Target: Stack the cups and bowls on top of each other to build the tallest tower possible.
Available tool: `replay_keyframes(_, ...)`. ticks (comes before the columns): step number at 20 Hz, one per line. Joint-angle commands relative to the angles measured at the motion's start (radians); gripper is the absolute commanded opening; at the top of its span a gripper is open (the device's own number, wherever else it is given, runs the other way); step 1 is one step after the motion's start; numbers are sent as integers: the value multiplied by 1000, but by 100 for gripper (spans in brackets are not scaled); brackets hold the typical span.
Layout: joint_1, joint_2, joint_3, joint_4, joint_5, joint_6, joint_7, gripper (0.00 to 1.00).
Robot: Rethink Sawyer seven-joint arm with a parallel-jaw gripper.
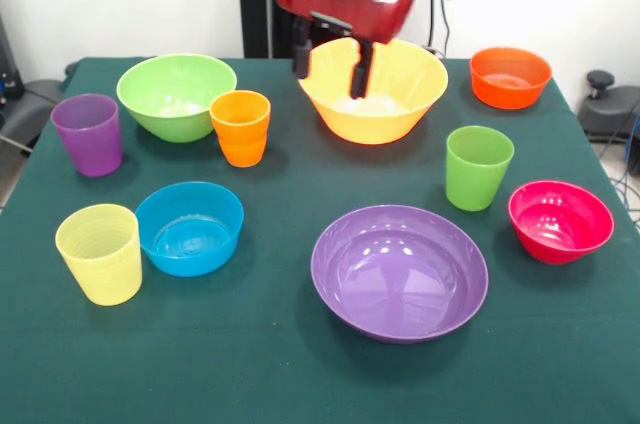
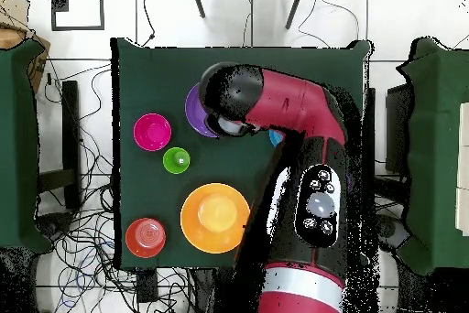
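Note:
My gripper (image 1: 330,64) hangs open and empty, high over the table. In the front view its fingers show in front of the large orange-yellow bowl (image 1: 372,109). The wide purple bowl (image 1: 400,272) sits near the front. The light green bowl (image 1: 177,94), blue bowl (image 1: 190,227), pink-red bowl (image 1: 560,221) and orange-red bowl (image 1: 510,76) stand apart. The purple cup (image 1: 88,134), orange cup (image 1: 240,127), pale yellow cup (image 1: 98,252) and green cup (image 1: 478,166) stand upright, each alone. Nothing is stacked. In the overhead view the arm (image 2: 293,117) hides the gripper.
All pieces rest on a dark green tablecloth (image 1: 300,384). The overhead view shows the orange-yellow bowl (image 2: 214,218), orange-red bowl (image 2: 146,237), green cup (image 2: 176,160), pink-red bowl (image 2: 152,132) and part of the purple bowl (image 2: 195,113). Cables lie on the floor around the table.

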Motion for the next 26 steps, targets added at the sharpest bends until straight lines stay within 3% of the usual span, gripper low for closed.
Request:
replay_keyframes(1,14,23,126,163,-161,-152,-196,100)
replay_keyframes(4,38,28,97,173,-194,-190,-118,100)
replay_keyframes(7,50,-15,93,236,-198,-218,-85,100)
replay_keyframes(13,65,-166,110,512,-184,-365,-45,100)
replay_keyframes(17,52,-251,142,630,-156,-370,-77,100)
replay_keyframes(22,2,-285,185,634,-147,-303,-136,100)
replay_keyframes(26,-52,-322,225,664,-168,-322,-184,100)
